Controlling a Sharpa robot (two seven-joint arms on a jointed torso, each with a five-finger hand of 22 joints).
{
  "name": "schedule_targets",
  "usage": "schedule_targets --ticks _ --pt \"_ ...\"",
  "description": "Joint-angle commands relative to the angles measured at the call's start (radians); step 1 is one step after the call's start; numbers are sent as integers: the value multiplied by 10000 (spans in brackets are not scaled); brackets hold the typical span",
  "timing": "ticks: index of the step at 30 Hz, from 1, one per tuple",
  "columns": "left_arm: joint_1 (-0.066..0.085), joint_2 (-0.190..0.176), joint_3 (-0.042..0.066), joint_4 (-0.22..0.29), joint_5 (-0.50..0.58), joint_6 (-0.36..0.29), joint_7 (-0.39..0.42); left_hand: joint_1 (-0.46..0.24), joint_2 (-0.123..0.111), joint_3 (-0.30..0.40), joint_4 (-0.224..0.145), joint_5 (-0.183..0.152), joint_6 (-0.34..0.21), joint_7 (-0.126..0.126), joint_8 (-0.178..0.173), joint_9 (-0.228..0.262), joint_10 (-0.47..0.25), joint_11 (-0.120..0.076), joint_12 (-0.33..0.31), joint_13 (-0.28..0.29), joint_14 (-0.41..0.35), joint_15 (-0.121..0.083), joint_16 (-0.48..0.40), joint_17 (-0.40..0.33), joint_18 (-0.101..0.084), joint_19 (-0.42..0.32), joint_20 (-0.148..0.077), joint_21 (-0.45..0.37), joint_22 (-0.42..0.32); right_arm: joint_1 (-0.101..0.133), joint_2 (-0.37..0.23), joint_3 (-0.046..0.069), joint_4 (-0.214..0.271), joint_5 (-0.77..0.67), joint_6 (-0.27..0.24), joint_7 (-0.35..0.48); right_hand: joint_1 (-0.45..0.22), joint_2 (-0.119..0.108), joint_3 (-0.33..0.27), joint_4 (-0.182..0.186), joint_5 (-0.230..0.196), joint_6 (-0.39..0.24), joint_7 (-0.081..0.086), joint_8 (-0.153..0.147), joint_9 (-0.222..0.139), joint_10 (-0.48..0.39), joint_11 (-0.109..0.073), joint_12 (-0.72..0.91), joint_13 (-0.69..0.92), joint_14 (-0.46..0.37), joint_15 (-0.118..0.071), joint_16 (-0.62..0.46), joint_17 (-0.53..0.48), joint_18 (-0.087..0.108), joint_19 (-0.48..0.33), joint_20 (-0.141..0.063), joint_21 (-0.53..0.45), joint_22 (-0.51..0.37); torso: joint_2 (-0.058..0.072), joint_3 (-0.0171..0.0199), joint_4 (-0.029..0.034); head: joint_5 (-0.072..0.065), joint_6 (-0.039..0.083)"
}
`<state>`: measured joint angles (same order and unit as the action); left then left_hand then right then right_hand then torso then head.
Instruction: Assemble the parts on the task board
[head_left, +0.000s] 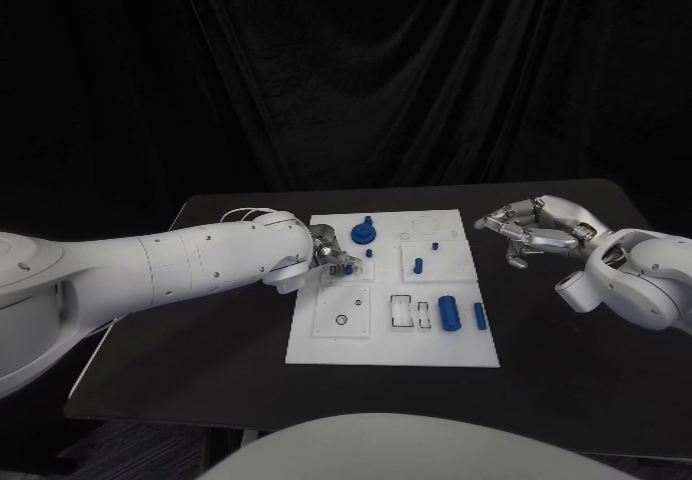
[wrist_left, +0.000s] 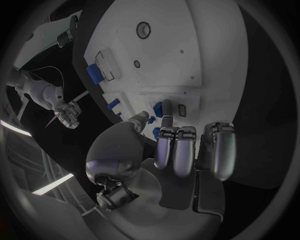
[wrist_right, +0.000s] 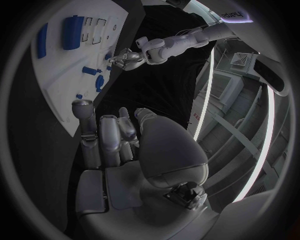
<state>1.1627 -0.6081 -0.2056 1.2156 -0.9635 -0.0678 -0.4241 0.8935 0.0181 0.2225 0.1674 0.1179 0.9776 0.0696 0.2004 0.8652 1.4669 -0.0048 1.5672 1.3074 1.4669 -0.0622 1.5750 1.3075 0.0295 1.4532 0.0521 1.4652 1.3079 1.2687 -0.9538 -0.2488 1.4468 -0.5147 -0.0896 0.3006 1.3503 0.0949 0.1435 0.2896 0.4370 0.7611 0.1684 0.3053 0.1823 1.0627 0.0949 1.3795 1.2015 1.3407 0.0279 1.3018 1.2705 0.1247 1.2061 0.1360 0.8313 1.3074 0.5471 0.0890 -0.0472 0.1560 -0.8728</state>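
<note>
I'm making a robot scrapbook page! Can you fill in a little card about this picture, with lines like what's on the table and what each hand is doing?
Table: black table
Task board: white plate in the middle of the table
Parts: blue pieces on the board, such as a wide cylinder, a thin bar beside it, and a round knobbed piece
Left hand: left hand at the board's left edge, fingers above a small blue part
Right hand: right hand curled, holding nothing, off the board's right side

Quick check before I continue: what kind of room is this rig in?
Most likely a lab or demo booth: a black table backed by black curtains, with just a white task board of blue parts on it.
</note>
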Motion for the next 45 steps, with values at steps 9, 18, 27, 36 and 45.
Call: schedule_targets --ticks 9,18,27,36,45 --pt "68 -714 27 914 -13 -1019 -85 96 224 -1623 1076 -580 -348 -169 1014 2264 1038 -129 36 2634 1039 -78 -42 2633 127 194 -95 66 1099 -26 -75 8 40 1 79 -166 -21 -53 -90 11 -3 -61 -5 87 -20 -85 -6 3 -25 -89 26 -35 -28 185 -48 4 -48 723 6 -6 7 14 2" --pt "957 -1410 79 1859 -13 -1189 108 234 397 -1871 1164 -533 -327 -211 1214 2660 1038 -163 36 2634 1039 -100 -42 2633 104 255 -114 116 1201 -25 -77 8 43 -25 40 -101 -51 -67 -118 22 -8 -59 -2 102 -22 -113 -2 -3 -48 -93 30 -33 -32 185 -49 7 -52 722 13 -6 -13 86 2" --pt "1492 -1753 53 1933 -13 -566 -263 1241 683 -1746 680 109 -405 -270 1267 3085 1038 -211 36 2634 1039 -142 -42 2633 88 290 -155 145 1292 -24 -61 8 43 -32 111 -118 -64 -69 -129 25 -9 -59 -2 108 -23 -121 -1 -4 -56 -98 31 -36 -37 183 -46 8 -46 724 43 1 -12 175 2" --pt "1555 -1169 -39 633 -15 277 -549 1582 678 -1687 450 285 -408 -270 1186 3107 1038 -213 36 2634 1039 -144 -42 2633 101 257 -159 108 1258 -24 -39 9 53 -34 165 -117 -77 -67 -139 26 -10 -58 -2 115 -25 -138 -1 -9 -70 -96 32 -31 -35 181 -42 9 -37 727 39 -6 38 109 2" --pt "1414 -431 -53 -476 -206 442 -266 1711 691 -1654 355 329 -390 -275 1164 3121 1038 -216 36 2634 1039 -144 -42 2633 110 235 -160 84 1231 -24 -60 9 87 -36 170 -93 -76 -53 -136 21 0 -60 -6 121 -26 -145 -3 -10 -78 -102 32 -35 -43 185 -52 10 -57 722 25 -19 9 86 2"
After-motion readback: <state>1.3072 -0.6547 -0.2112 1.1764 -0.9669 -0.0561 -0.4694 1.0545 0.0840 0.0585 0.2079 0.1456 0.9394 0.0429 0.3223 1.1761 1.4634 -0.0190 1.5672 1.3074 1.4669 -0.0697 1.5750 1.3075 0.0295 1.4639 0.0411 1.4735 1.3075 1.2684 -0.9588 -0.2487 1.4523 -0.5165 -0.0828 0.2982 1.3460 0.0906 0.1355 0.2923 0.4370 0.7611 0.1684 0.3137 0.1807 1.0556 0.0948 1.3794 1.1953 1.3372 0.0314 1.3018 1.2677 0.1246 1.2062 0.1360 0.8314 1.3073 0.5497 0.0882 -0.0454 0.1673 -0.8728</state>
